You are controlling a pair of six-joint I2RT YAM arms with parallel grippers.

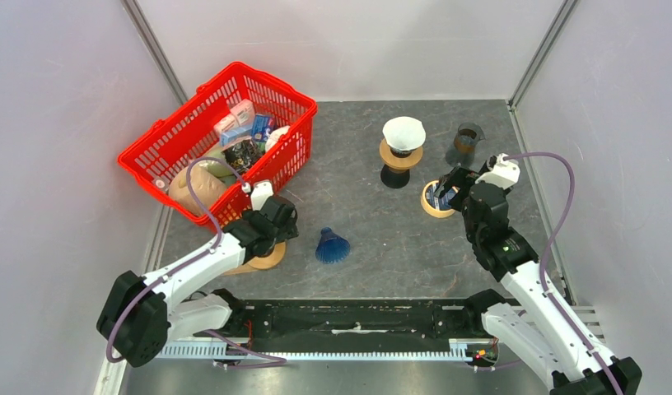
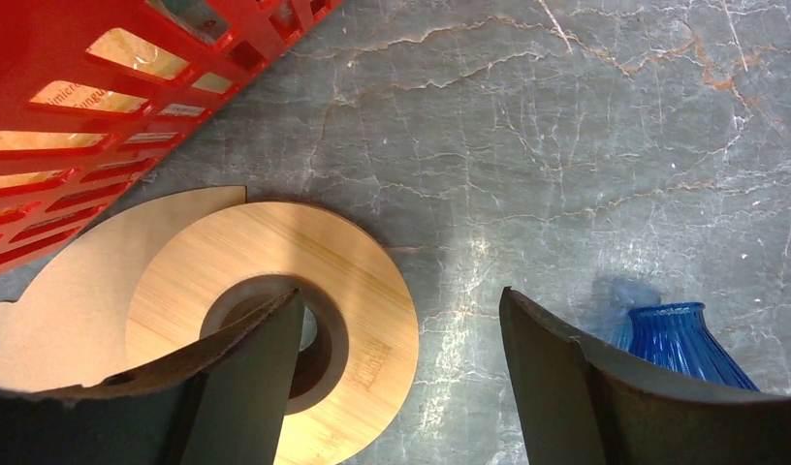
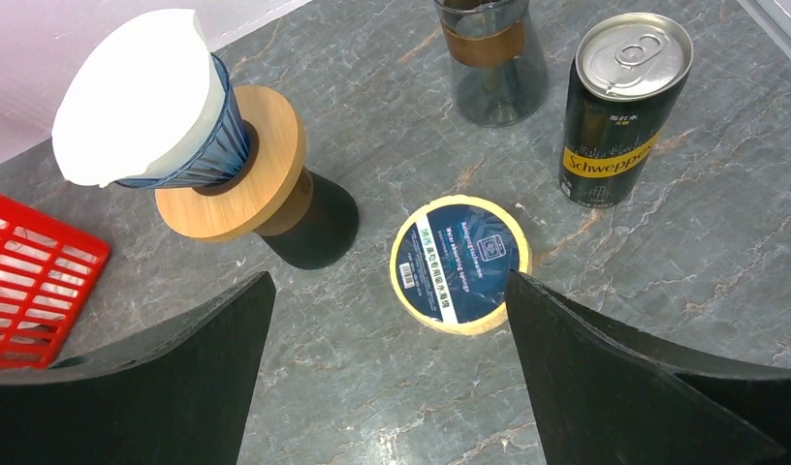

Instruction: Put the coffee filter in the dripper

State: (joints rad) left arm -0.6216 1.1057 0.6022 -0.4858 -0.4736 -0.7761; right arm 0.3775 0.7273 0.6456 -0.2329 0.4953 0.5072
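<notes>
A white coffee filter [image 1: 403, 132] [image 3: 135, 97] sits in a blue dripper [image 3: 222, 136], which rests on a wooden ring [image 3: 246, 174] atop a black stand [image 3: 314, 228]. A second blue ribbed dripper [image 1: 333, 245] [image 2: 687, 339] stands upside down mid-table. My left gripper [image 1: 277, 220] [image 2: 401, 295] is open just above another wooden ring [image 2: 353, 281]; one finger is over the ring's hole and the other is beside the upside-down dripper. A flat tan paper piece [image 2: 72, 291] lies partly under that ring. My right gripper [image 1: 445, 191] [image 3: 392, 276] is open and holds nothing.
A red basket [image 1: 151, 160] full of groceries stands at the back left, close to my left gripper. A yellow-rimmed disc with a blue label [image 3: 459, 262] lies below my right gripper. A dark can [image 3: 619, 107] and a glass carafe [image 3: 493, 58] stand behind it.
</notes>
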